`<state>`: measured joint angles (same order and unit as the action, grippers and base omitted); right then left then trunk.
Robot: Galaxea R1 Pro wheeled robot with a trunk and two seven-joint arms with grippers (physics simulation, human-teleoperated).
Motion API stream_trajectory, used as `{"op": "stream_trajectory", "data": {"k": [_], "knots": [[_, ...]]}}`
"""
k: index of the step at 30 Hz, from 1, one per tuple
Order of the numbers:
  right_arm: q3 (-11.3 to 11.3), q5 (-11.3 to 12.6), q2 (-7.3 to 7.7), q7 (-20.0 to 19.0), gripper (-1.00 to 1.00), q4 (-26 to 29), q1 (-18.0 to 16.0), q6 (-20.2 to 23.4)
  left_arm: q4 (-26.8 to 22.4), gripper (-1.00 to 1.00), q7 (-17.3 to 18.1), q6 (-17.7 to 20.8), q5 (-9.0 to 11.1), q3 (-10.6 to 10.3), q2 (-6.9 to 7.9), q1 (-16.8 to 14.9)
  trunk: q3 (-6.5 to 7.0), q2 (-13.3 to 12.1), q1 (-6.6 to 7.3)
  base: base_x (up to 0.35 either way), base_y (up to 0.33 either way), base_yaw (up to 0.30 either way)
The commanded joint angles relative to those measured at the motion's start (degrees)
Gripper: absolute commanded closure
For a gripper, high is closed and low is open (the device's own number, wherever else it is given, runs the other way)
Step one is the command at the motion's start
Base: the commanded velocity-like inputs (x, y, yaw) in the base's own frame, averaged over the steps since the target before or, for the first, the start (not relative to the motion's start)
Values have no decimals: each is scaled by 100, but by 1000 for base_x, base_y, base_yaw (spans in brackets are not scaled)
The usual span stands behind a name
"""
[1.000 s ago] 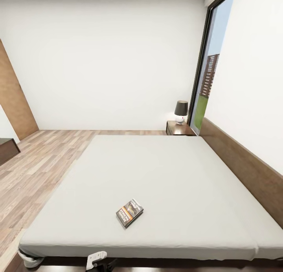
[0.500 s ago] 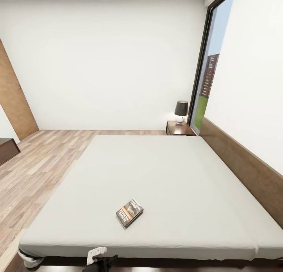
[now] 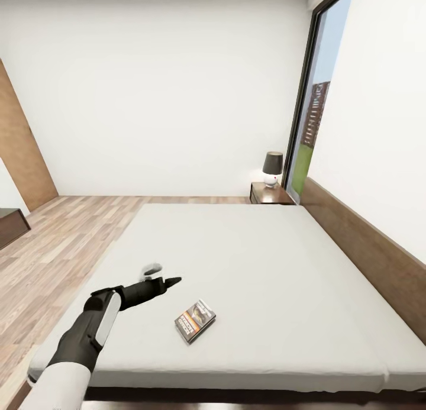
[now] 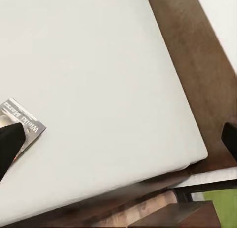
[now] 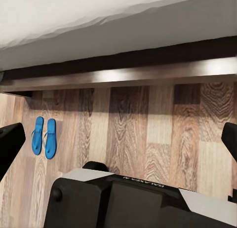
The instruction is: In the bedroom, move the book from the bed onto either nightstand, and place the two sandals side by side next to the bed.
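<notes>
The book (image 3: 195,321) lies flat on the pale grey mattress of the bed (image 3: 254,256), near the side edge closest to me. My left gripper (image 3: 163,278) hovers open over the mattress, a little to the left of the book and beyond it. Through the left wrist camera a corner of the book (image 4: 22,127) sits by one dark finger (image 4: 9,146), the other finger being far across. The two blue sandals (image 5: 44,136) lie side by side on the wood floor close to the bed frame (image 5: 128,77). My right gripper (image 5: 118,141) hangs open above that floor. A nightstand (image 3: 269,194) stands at the bed's far corner.
A lamp (image 3: 273,167) with a dark shade stands on the nightstand, beside the tall window (image 3: 313,108). The headboard (image 3: 367,250) runs along the right wall. A dark bench (image 3: 12,225) and a wooden door (image 3: 21,155) are at the left. My own base (image 5: 138,201) is below the right gripper.
My left arm has risen from below the bed's near side edge and stretched out over the mattress, to the left of the book. The book has not moved.
</notes>
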<state>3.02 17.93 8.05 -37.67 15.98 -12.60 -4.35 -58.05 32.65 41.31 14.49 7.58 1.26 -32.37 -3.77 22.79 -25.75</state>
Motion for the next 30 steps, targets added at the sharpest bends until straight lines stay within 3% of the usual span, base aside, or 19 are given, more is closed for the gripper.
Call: {"op": "stream_trajectory", "data": {"k": [1,4,6,9,18,30], "knots": [[32,27,4,-7,-100,-7,-6,-30,-47,-100,-83,159,18,15,-7,-35,-13,13,-4,0,0,0],[30,27,4,-3,-100,-7,-6,-31,-9,-100,-441,274,41,47,-15,-65,-13,13,-4,0,0,0],[26,27,4,-3,-100,-7,-6,-31,31,-100,-842,257,118,79,-24,-77,-13,13,-4,0,0,0],[30,27,4,-2,-100,-7,-6,-31,105,-100,-1150,167,254,92,-49,-83,-13,13,-4,0,0,0],[26,27,4,-3,-100,-7,-6,-31,593,-100,-1304,-74,333,100,-83,-86,-20,13,-4,0,0,0],[11,27,4,-3,-100,-7,-6,-23,645,-100,-1271,-219,340,84,-86,-86,-112,13,-4,0,0,0]]}}
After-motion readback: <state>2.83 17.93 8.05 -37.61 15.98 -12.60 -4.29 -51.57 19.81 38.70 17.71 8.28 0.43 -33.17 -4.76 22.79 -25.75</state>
